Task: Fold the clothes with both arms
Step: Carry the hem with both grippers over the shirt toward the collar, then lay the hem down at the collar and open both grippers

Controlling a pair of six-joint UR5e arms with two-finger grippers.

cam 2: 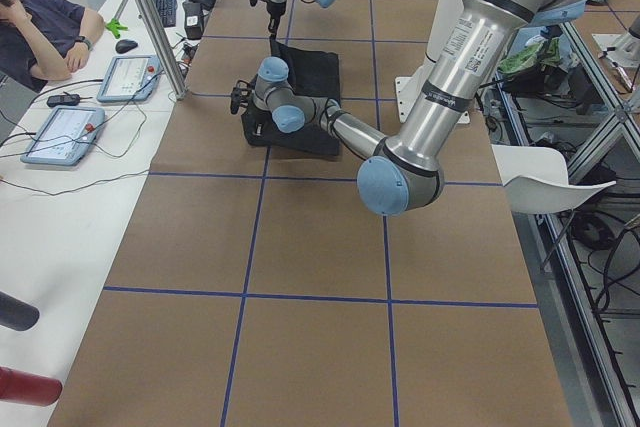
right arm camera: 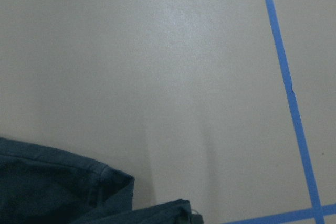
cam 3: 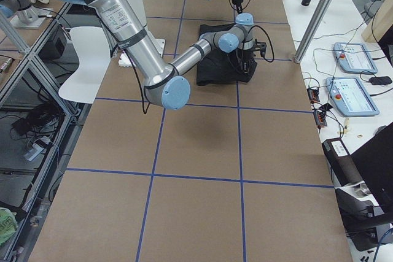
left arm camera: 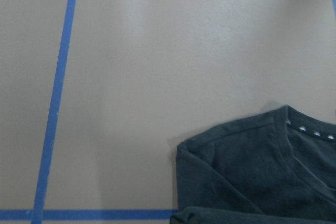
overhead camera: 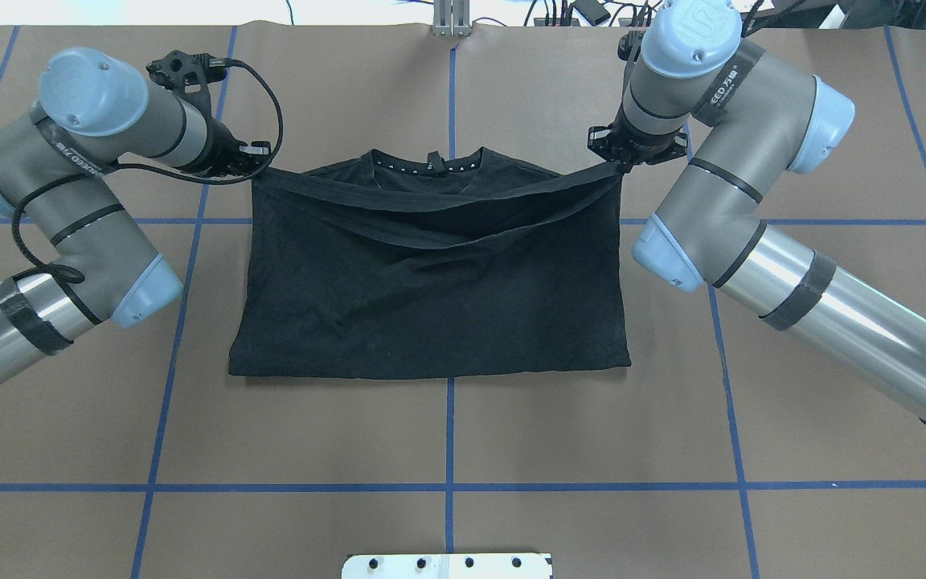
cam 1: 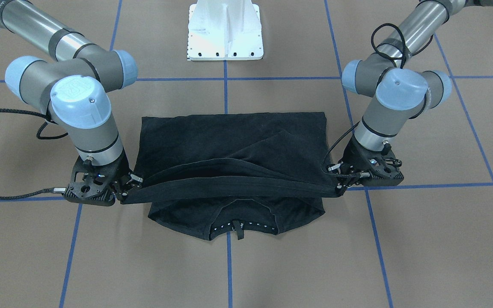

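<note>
Overhead camera sat behind the base (overhead camera: 447, 565), looking forward and down. Front camera faced it steeply; both shared the shirt (cam 1: 229, 141) mid-frame. End cameras viewed the table (cam 2: 320, 337) lengthwise, far off. Wrist cameras looked straight down, close, shirt edge at bottom.

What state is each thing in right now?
Black short-sleeved T-shirt: folded over, its raised edge stretched taut above the collar, not yet laid down.
Left black two-finger claw: shut on one corner of that edge.
Right black two-finger claw: shut on the opposite corner.
</note>
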